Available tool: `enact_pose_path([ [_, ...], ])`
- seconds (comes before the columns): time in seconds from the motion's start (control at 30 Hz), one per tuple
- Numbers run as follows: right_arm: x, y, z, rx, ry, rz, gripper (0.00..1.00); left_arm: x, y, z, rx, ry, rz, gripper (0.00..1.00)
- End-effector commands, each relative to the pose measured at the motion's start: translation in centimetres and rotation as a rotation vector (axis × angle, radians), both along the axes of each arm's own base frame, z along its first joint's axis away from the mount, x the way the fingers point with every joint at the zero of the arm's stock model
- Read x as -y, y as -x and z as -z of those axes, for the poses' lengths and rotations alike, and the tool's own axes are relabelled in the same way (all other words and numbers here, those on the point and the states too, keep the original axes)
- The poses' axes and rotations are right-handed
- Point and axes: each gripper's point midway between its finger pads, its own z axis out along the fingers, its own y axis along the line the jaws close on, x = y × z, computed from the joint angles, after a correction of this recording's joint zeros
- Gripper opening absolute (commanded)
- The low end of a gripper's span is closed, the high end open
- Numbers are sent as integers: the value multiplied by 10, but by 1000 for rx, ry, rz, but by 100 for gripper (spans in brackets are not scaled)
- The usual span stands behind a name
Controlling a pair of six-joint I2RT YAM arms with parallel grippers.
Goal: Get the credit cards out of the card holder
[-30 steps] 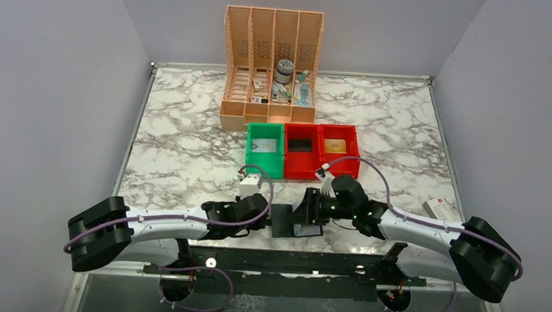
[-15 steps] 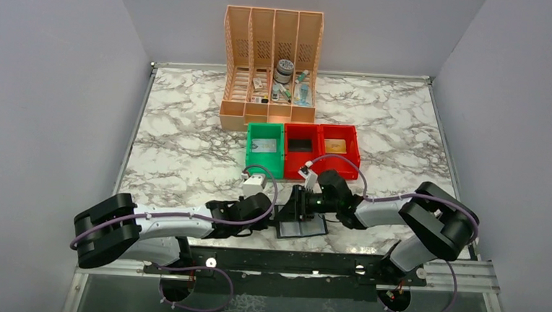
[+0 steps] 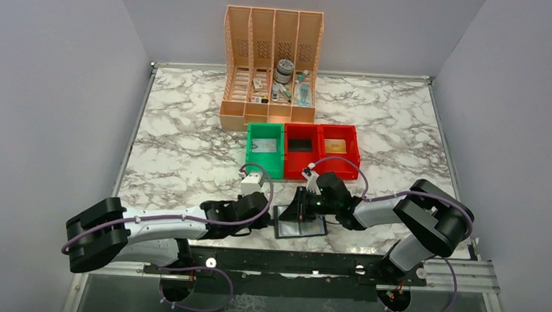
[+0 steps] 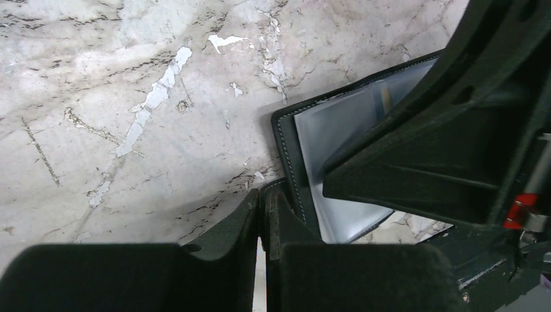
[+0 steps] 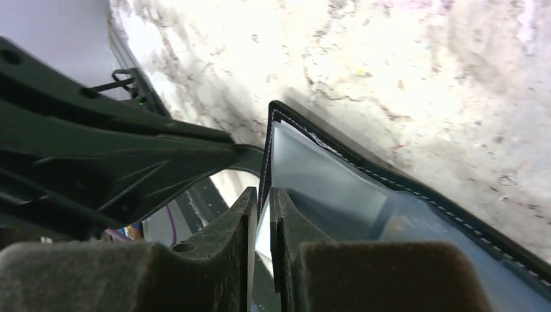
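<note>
Lying open near the front edge of the marble table [image 3: 186, 158], the card holder [image 3: 301, 223] sat right between your two arms, with its pale lining facing up. Your left gripper [image 4: 262, 218] was squeezed shut on the short black tab [image 4: 275, 188] at the middle of the holder's left edge, and that looked like it was keeping the holder in place. Your right gripper [image 5: 261, 209] was closed almost all the way at a pocket of the left flap, which lay flat on the table. So the opening part looked done. You could not see any credit cards clearly inside. A thin tan strip [image 4: 384, 99] showed in one pocket, and it may have been a card's edge, but it was too small to tell. Farther back, the green bin [image 3: 265, 168] and the two red bins [image 3: 320, 172] each had something small and flat inside. Those may have been cards already taken out, though you could not be sure. It looked as if at least one card was left to pull out.
</note>
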Motion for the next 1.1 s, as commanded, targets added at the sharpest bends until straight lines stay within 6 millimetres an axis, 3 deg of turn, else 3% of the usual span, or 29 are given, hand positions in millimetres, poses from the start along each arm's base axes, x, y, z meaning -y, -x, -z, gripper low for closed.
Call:
enact_pose_path([
  [0.0,13,1,31,-22,102,33,14,-7,-4,-3,25,12,-30,0],
  [0.1,18,2,42,-47,140,51,13,-8,-4,-9,39,31,-25,10],
  [0.3,26,-1,47,-62,175,102,10,2,-1,-22,74,124,27,53],
  [0.4,26,-1,45,-57,171,112,10,4,2,-20,64,124,42,64],
  [0.67,24,-5,35,-42,151,121,10,12,10,-4,-2,126,63,68],
  [0.93,19,-6,18,-28,111,114,10,-1,2,19,-20,-23,9,59],
  [1.07,21,-11,4,4,120,126,10,3,1,29,-40,-85,22,53],
])
